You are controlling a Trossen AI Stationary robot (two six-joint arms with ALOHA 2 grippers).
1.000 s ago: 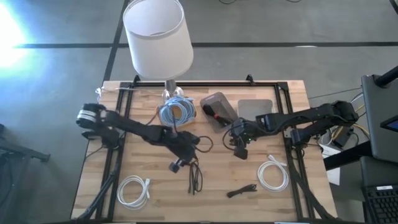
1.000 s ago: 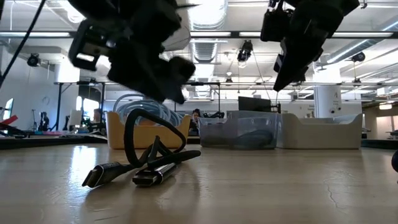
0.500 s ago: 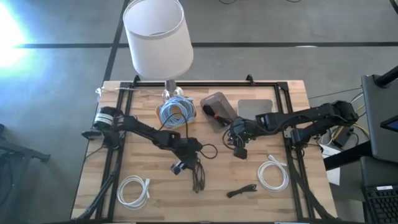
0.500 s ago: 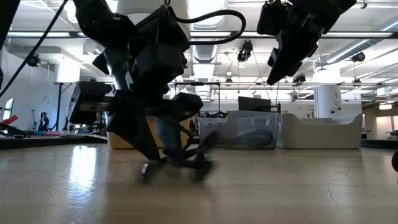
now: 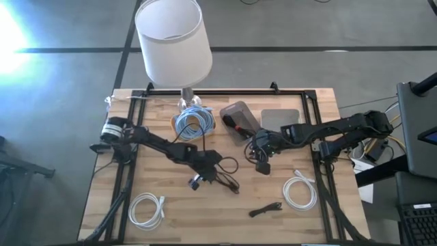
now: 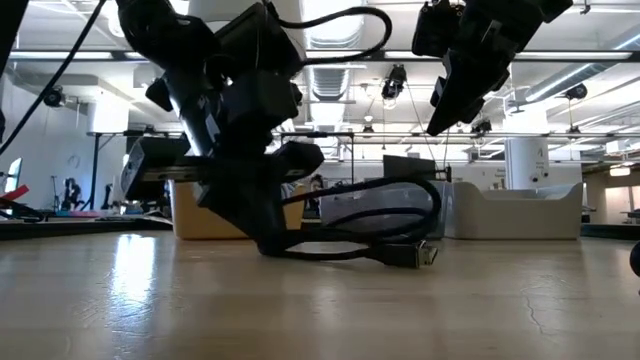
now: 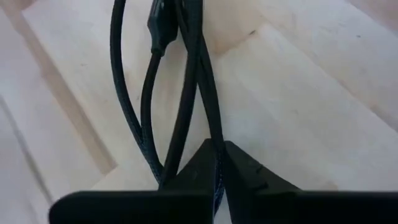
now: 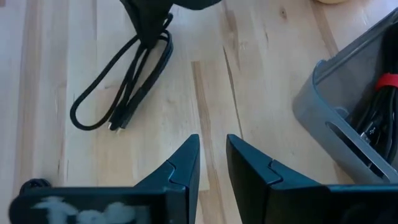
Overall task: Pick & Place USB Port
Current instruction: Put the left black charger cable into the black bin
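Note:
A black USB cable (image 5: 225, 179), bundled into a few loops, lies on the wooden table near its middle. Its plug end (image 6: 415, 257) rests on the wood. My left gripper (image 5: 198, 180) is down at the table on the bundle's left end, shut on it. My right gripper (image 5: 263, 162) hangs above the table right of centre, beside the grey bin (image 5: 239, 117). Its fingers (image 8: 213, 152) stand a little apart with nothing between them. The right wrist view also shows the cable (image 8: 124, 81) on the wood. My left gripper pinches several strands of the cable bundle (image 7: 214, 163) between its two fingers, at the bundle's looped end. The fingers come from above, slanting down, and lie roughly along the strands. The rest of the bundle (image 6: 370, 240) lies on the table, slack, stretching toward the right.
A yellow bin with a blue cable (image 5: 193, 123) and a lamp (image 5: 174, 41) stand at the back. Another grey bin stands beside the grey bin. White cable coils (image 5: 147, 208) (image 5: 300, 191) and a short black cable (image 5: 266, 210) lie near the front.
My left gripper has come down onto the black cable and shut on it. The bundle has turned about: its free end, which pointed toward the near edge, now points toward the table's right.

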